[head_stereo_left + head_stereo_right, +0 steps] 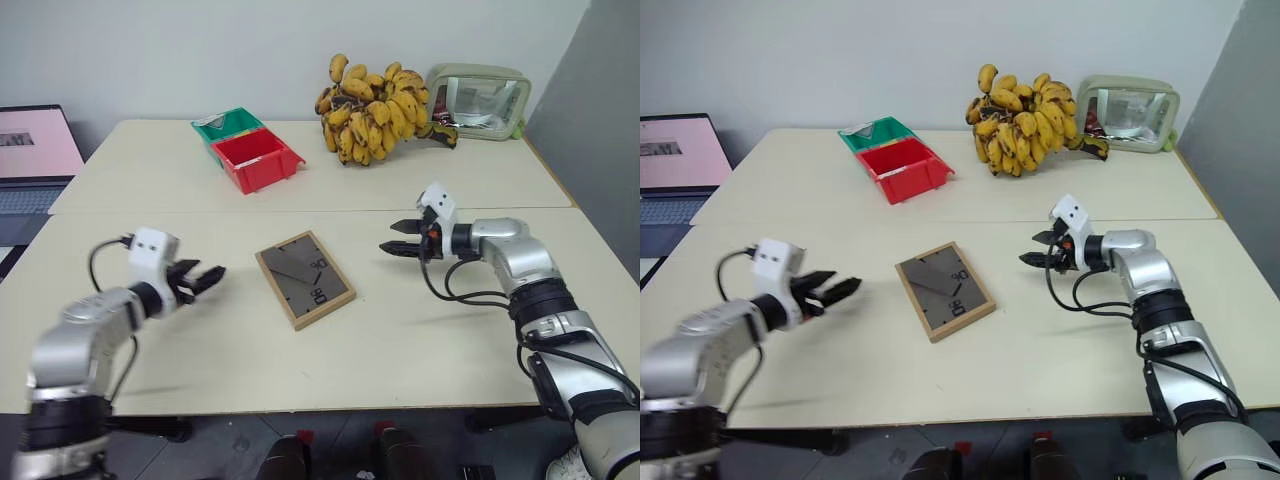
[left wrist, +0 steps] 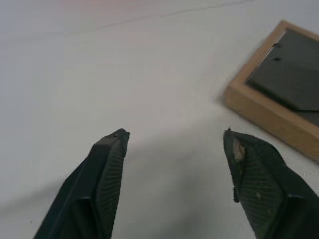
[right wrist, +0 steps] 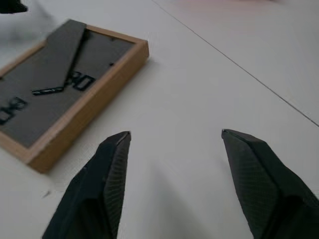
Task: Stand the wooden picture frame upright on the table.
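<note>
The wooden picture frame (image 1: pixel 304 279) is lying back-up between both spread, empty grippers, left gripper (image 1: pixel 203 279) and right gripper (image 1: pixel 398 248), on the table (image 1: pixel 420 330), looking light, stiff and glass-fragile, best pinched by its raised wooden edges.

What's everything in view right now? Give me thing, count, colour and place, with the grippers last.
wooden picture frame: one, light wood with dark back up, lying flat mid-table between the grippers.
table: one, cream, seam across it.
red bin: one, red, far side of the table, left of the bananas.
green bin: one, green, directly behind the red bin.
bananas: one large bunch, yellow with brown spots, far centre.
green-rimmed case: one, pale green, far right, beside the bananas.
laptop: one, pink screen, off the table's left edge.
left gripper: open, left of the frame.
right gripper: open, right of the frame.
</note>
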